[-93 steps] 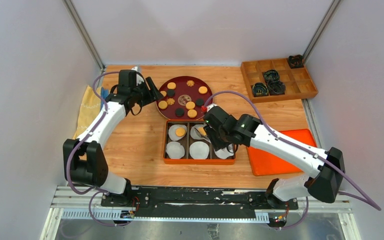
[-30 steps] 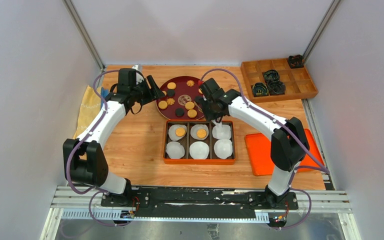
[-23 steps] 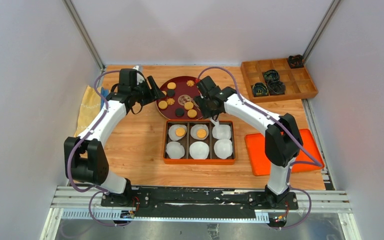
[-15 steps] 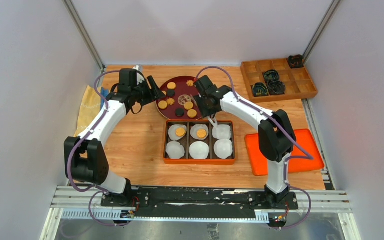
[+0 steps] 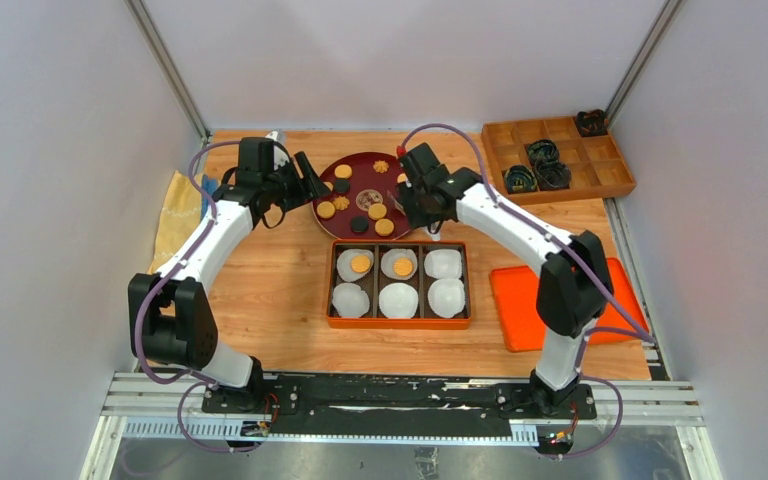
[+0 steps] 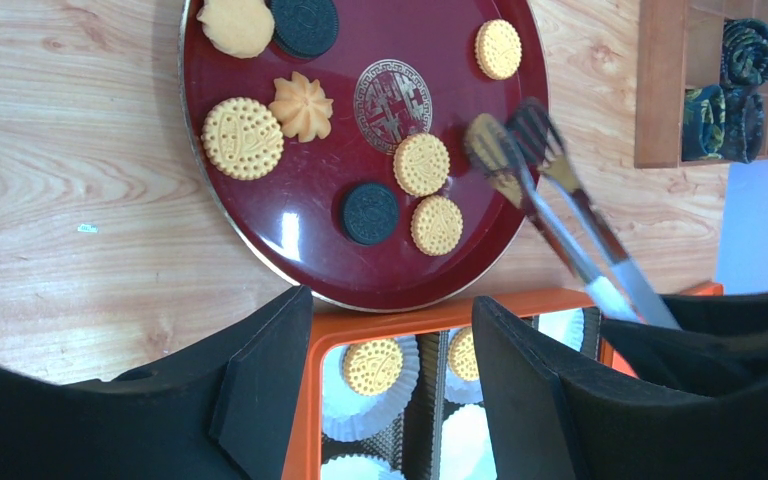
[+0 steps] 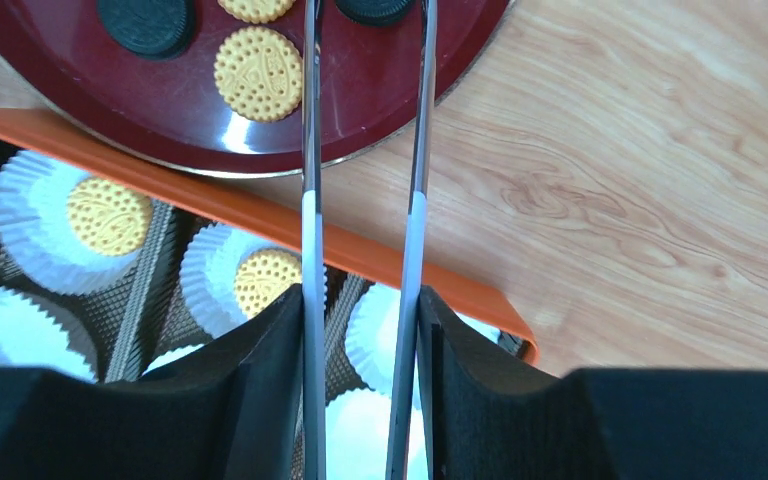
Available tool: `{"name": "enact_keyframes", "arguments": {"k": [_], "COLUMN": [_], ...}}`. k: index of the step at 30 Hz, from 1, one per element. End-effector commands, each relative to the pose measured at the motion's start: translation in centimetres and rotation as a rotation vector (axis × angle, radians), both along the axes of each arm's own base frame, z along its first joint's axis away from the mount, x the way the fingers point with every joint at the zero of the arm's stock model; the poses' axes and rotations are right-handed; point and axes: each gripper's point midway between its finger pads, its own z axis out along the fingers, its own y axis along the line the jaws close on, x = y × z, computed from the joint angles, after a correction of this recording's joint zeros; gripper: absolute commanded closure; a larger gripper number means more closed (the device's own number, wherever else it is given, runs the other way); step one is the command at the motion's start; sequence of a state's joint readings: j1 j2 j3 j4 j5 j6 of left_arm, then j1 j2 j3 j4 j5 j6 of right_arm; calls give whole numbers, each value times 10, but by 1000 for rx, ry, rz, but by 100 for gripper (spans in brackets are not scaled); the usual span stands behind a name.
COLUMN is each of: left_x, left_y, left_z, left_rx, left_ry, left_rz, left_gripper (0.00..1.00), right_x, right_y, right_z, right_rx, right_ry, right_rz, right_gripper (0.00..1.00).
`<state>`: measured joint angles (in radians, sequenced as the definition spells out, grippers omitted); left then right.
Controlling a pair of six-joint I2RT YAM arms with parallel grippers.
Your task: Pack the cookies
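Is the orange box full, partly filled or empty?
Partly filled: the orange box has six paper cups. Two in the far row each hold a golden cookie; the other four are empty.

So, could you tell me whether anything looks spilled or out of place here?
Nothing stands out. The loose cookies all lie on the plate, and two more sit squarely in paper cups in the box.
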<state>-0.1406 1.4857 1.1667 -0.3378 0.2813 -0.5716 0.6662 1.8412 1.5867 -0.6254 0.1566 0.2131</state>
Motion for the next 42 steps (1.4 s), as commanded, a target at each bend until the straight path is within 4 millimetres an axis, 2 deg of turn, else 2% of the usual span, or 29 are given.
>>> {"name": "enact_keyframes", "arguments": {"k": [1, 5, 8, 12, 18, 23, 30, 39, 42], "left_x": [0, -1, -1, -2, -4, -5, -8, -10, -9], "left_y": [-3, -3, -4, -5, -5, -11, -19, -18, -18], "left_z": [13, 16, 17, 19, 26, 27, 29, 29, 28], "left_rx": [-6, -10, -17, -23, -22, -26, -23, -17, -14], "left_ry": [-38, -42, -45, -51, -71, -72, -74, -76, -72], "left_rz": [-20, -18, -15, -20, -22, -34, -49, -47, -48], "left_gripper": [35, 35, 35, 35, 35, 35, 35, 35, 35], "right_x": [-8, -27, -49, -88, -147, -179, -192, -182, -180], "right_y": [-16, -24, -32, -50, -81, -88, -94, -106, -105], "right_z": [57, 85, 93, 95, 69, 52, 37, 25, 23], "right_rx": [73, 114, 127, 123, 92, 90, 34, -71, -87], "right_ry": [-101, -129, -124, -99, -10, 42, 68, 45, 51], "right_rz": [-28, -12, 1, 0, -46, -59, -68, -114, -116], "right_gripper": [96, 95, 95, 95, 95, 95, 94, 92, 86]}}
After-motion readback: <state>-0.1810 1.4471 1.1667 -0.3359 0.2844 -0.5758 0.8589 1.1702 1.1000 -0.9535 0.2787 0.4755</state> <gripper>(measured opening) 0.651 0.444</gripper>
